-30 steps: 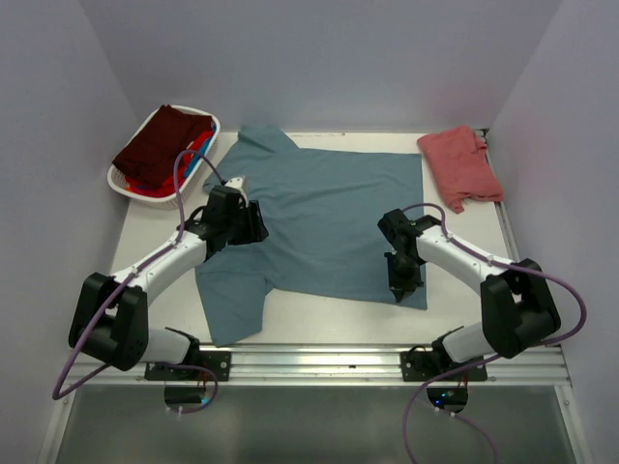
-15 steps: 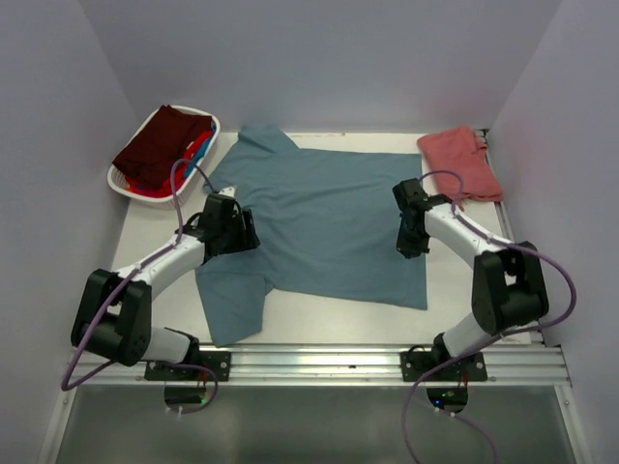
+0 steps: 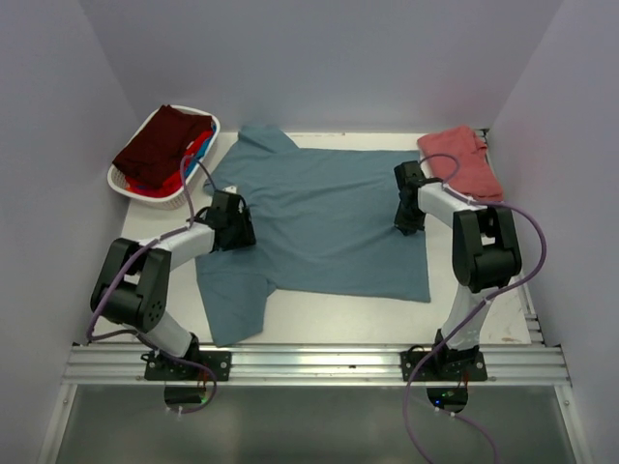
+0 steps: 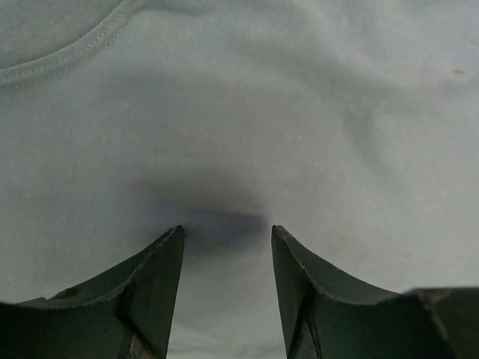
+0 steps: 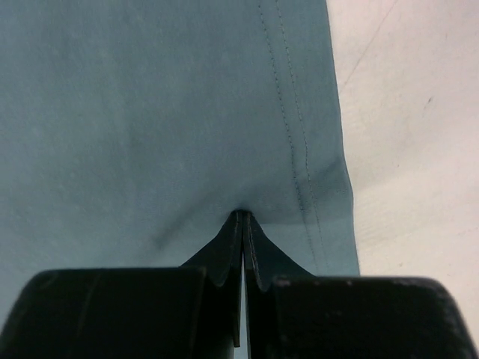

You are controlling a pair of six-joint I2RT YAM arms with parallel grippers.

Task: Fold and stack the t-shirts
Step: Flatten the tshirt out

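1. The step in hand appears to be smoothing and setting up the teal-blue t-shirt (image 3: 319,227) for its first fold. It lies spread flat across the middle of the counter (image 3: 329,314), with its collar toward the left edge and its hem toward the right edge.
2. The left gripper (image 4: 227,233) sits low over the shirt's shoulder area on the left-edge side. Its jaws are released, with only flat cloth showing between the tips.
3. The right gripper (image 5: 242,215) presses down just inside the hem. Its jaws are clenched tight and faint creases radiate from the tips; I cannot tell whether any cloth is nipped between them.
4. The next move probably calls for each arm to take a real pinch at a cloth edge. Then one side can be lifted and carried over without dragging the rest.
5. The cloth is a thin, matte, limp knit. A double row of stitching (image 5: 288,112) runs along the hem, and a curved seam (image 4: 67,56) shows near the left tips.
6. A salmon-red t-shirt (image 3: 462,162) lies loosely folded at the far right corner. A white oval basket (image 3: 135,191) at the far left corner holds a dark maroon shirt (image 3: 160,143) on top of brighter ones.
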